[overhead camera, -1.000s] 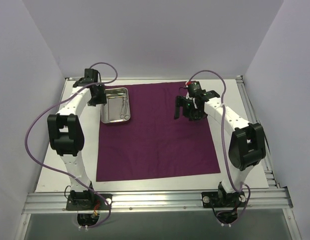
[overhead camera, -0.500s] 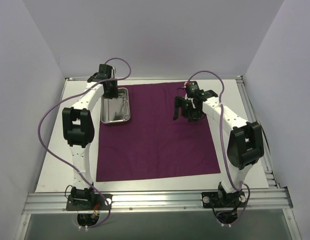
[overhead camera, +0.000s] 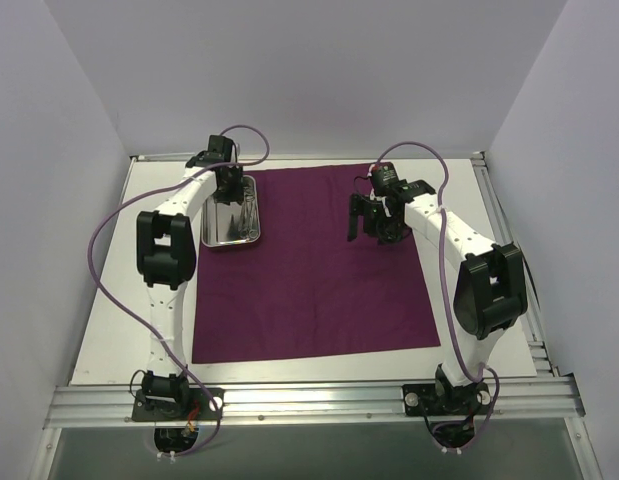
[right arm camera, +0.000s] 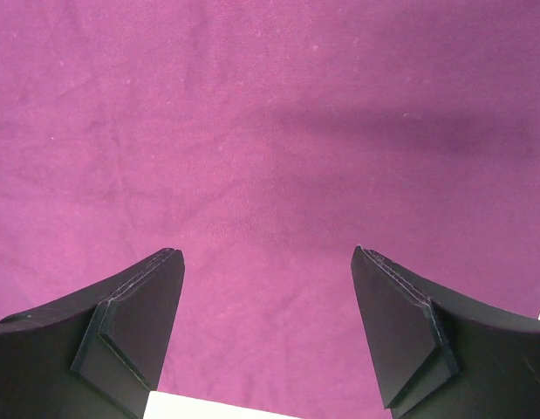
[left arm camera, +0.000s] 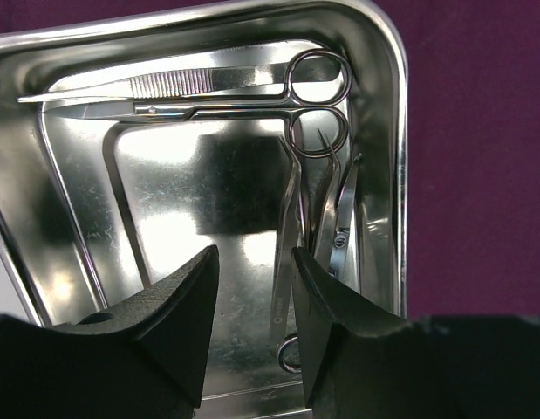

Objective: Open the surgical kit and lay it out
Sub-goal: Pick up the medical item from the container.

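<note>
The dark purple cloth (overhead camera: pixel 314 270) lies spread flat on the table. At its back left corner stands the small steel tray (overhead camera: pixel 227 228). My left gripper (overhead camera: pixel 229 186) hangs over the tray's far end. In the left wrist view the tray (left arm camera: pixel 182 201) holds ring-handled scissors (left arm camera: pixel 208 106) along its top side and slim tweezers (left arm camera: pixel 287 227) with other thin instruments along its right side. My left gripper (left arm camera: pixel 254 257) stands partly open above them, holding nothing. My right gripper (overhead camera: pixel 369 218) hovers wide open over the cloth's back right part. In its own view the right gripper (right arm camera: pixel 265 253) has only the cloth (right arm camera: pixel 270 131) under it.
White tabletop (overhead camera: pixel 139 300) borders the cloth on the left and right. An aluminium rail (overhead camera: pixel 309 400) carrying both arm bases runs along the near edge. White walls close in the back and both sides. Purple cables (overhead camera: pixel 99 270) loop beside each arm.
My left arm has swung right, from beside the tray's left edge to above the tray, and its jaws have narrowed. The right arm has hardly moved.
</note>
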`<action>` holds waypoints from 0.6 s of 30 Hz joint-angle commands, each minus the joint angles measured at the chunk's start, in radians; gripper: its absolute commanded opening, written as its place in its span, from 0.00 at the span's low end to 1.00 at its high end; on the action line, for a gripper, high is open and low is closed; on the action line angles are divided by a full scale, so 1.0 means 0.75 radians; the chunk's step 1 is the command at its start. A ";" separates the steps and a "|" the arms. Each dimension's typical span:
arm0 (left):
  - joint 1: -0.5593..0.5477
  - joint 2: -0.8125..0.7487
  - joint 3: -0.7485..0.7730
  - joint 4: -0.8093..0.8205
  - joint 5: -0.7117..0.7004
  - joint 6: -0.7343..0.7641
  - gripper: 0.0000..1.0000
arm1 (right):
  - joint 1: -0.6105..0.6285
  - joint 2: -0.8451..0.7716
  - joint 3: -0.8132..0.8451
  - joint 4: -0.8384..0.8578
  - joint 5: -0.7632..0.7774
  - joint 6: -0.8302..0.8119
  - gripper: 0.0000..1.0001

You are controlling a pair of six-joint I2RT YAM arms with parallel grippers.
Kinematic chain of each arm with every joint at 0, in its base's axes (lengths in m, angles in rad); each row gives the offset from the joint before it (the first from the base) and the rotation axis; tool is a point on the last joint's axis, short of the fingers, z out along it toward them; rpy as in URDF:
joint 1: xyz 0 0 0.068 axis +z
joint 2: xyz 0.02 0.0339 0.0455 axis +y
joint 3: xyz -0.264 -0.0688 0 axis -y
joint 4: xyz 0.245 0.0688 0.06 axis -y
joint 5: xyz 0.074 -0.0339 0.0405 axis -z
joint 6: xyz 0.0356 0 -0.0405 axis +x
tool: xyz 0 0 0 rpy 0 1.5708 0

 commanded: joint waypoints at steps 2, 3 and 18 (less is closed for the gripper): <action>-0.021 -0.010 0.040 0.038 -0.010 0.007 0.50 | 0.005 -0.043 0.002 -0.047 0.025 0.006 0.80; -0.026 -0.004 0.042 0.030 -0.017 0.002 0.52 | 0.005 -0.043 0.002 -0.047 0.027 0.006 0.80; -0.046 0.094 0.024 0.005 -0.062 -0.008 0.43 | -0.003 -0.061 -0.047 -0.043 0.033 -0.003 0.80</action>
